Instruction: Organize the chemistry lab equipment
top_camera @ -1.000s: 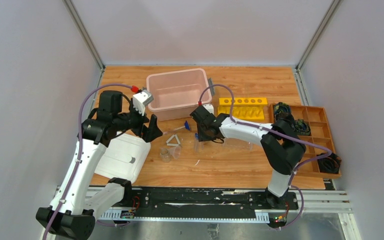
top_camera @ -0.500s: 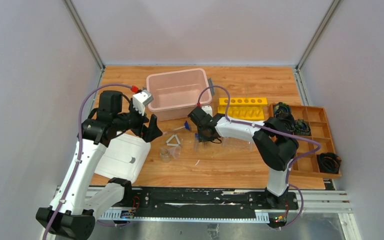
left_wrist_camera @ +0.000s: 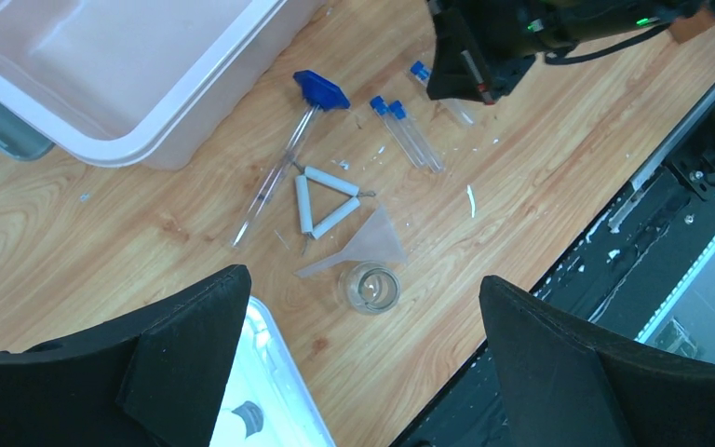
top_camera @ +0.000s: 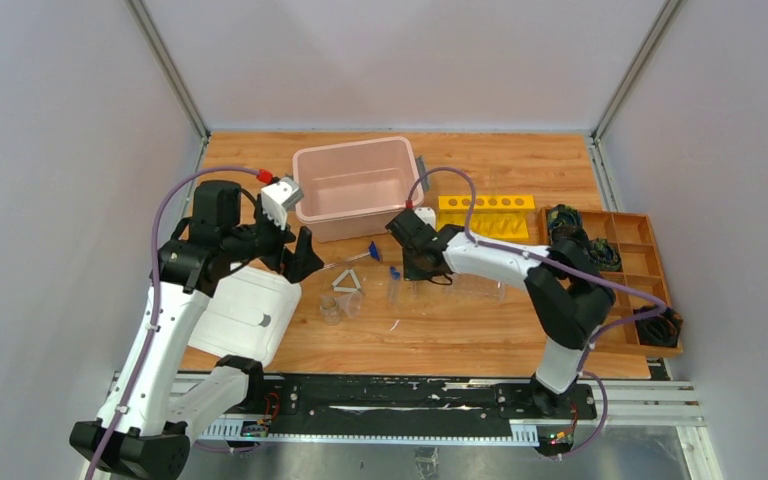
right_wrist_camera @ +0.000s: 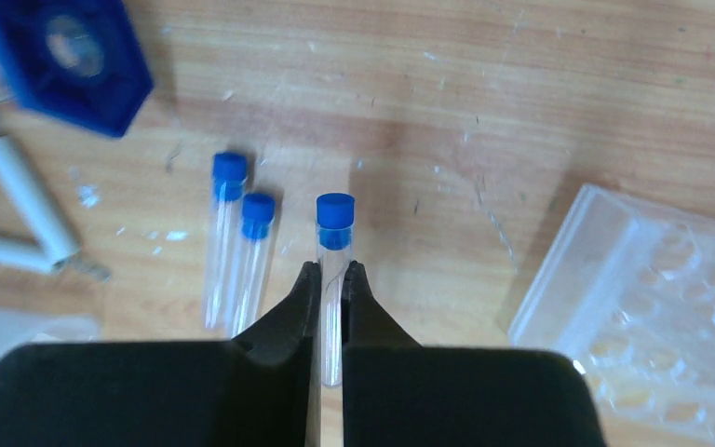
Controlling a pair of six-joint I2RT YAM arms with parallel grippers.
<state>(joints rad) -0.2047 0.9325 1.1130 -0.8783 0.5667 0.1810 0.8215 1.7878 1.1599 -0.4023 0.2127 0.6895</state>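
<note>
From above, the left end effector [top_camera: 297, 256] hangs spread wide and empty between the bin [top_camera: 305, 160] and the white lid [top_camera: 245, 315]. It probably waits there so as not to crowd its partner. The right end effector [top_camera: 409, 268] is low at mid-desk [top_camera: 440, 340], just left of the clear rack [top_camera: 475, 290]. The yellow rack [top_camera: 485, 215] sits behind it and the tray [top_camera: 660, 225] is well apart at the right edge. Bare desk lies in front of the clear rack.

The left wrist looks down at a slant on loose pieces. The rod [left_wrist_camera: 275, 182] has its blue head near the bin wall. The triangle [left_wrist_camera: 326, 196] lies just beside the rod, and a cup [left_wrist_camera: 370, 286] sits nearer the desk's front. Two tubes [left_wrist_camera: 410, 135] lie side by side, and beyond them the right end effector covers a third.

At the right wrist, the jaws are clenched on that tube [right_wrist_camera: 334, 233]. It lies along the fingers [right_wrist_camera: 289, 317], with its blue cap out ahead of the tips. Whether it rests on the desk or is just off it, I cannot tell. The other two tubes lie just to its left and do not touch it. The clear rack stands near on the right with empty wells. The way across looks open, and the rack's near rim is the edge to clear.
</note>
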